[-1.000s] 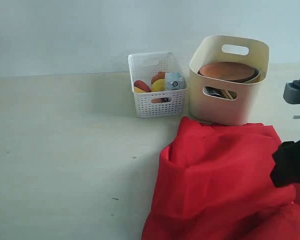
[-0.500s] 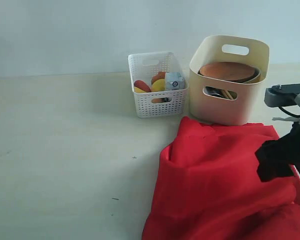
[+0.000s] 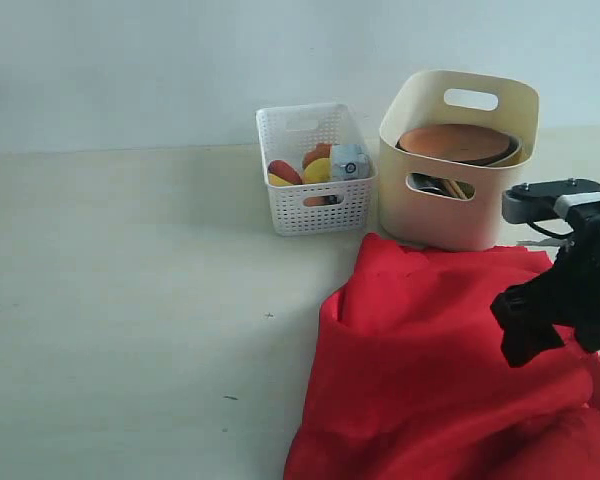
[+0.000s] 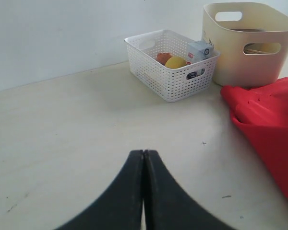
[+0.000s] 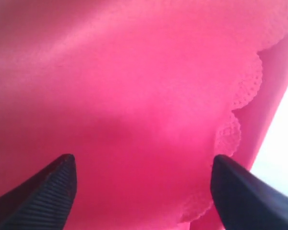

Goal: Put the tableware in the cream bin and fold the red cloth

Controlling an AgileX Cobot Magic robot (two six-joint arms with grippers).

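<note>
The right gripper has moved inward over the red cloth.

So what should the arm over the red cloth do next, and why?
Probably lower and close on the scalloped edge of the red cloth. The terracotta plate already sits in the cream bin, while the cloth lies rumpled and unfolded, and the right arm has its jaws open just above that edge, gripping nothing.
</note>
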